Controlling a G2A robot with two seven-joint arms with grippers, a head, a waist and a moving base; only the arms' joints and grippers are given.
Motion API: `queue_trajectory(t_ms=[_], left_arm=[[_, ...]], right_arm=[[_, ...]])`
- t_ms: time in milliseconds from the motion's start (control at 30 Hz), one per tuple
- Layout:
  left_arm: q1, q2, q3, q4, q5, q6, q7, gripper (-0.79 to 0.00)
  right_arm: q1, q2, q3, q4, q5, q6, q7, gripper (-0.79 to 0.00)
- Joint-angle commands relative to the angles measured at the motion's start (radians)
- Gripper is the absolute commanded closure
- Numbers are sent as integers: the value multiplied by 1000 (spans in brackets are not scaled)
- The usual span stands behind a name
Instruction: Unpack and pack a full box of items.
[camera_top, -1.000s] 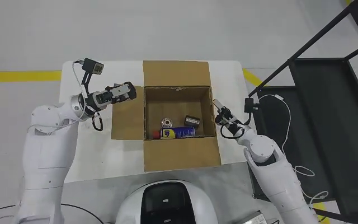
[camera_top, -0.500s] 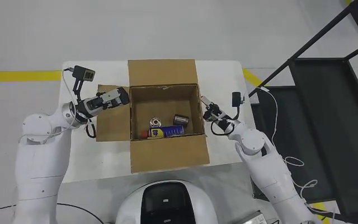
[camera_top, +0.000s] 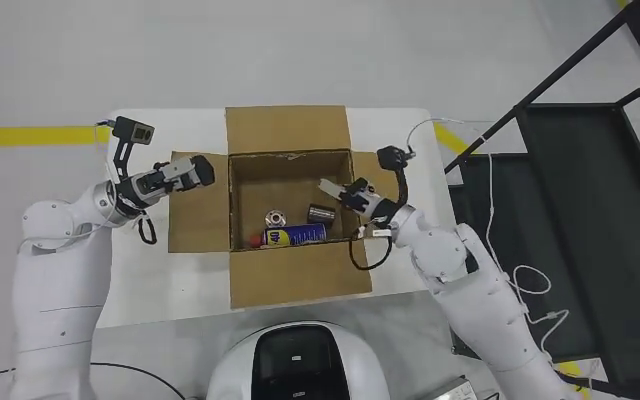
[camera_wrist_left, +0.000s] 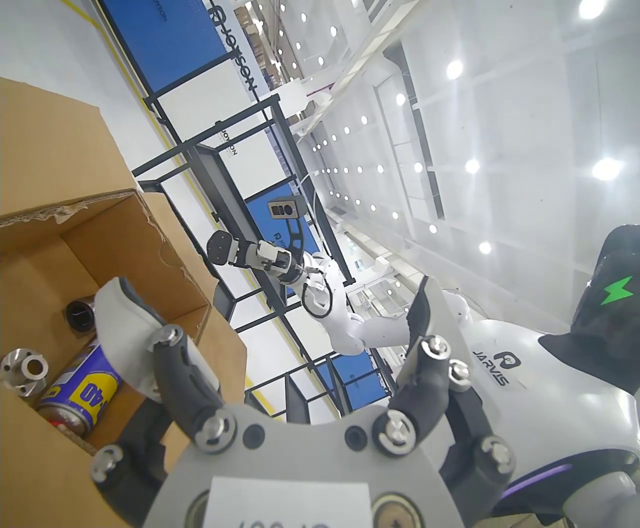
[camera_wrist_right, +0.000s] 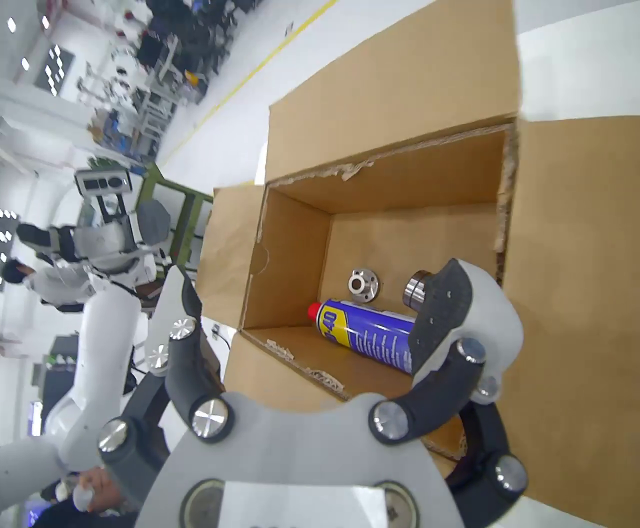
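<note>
Plain brown cardboard all over the box, and it sits on a white table. Inside the box, the spray can is deep blue with a yellow panel and a red cap. Beside it there's a silver flange and a dark cylinder with a shiny steel end. Flanking the box, the left gripper and right gripper wear white shells with black pads.

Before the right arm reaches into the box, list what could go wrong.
1. The open right gripper hangs over the right edge of the box; lowering from there could snag the cardboard wall and drag the box.
2. The steel cylinder lies close to the spray can and the flange; a finger may knock the can, which could roll.
</note>
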Motion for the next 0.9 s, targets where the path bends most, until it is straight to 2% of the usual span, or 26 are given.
queue_trajectory(t_ms=[0,100,267,867], left_arm=[[-4,7,-10,17,-5,-4,-55,-785],[-5,17,-21,19,-35,27,-89,-785],[1,27,-30,18,-41,38,-100,-785],[1,27,-30,18,-41,38,-100,-785]], right_arm=[[59,-4,-58,12,-83,49,71,-785],[140,-16,-149,56,-178,105,124,-785],[237,-41,-256,143,-236,168,153,-785],[237,-41,-256,143,-236,168,153,-785]])
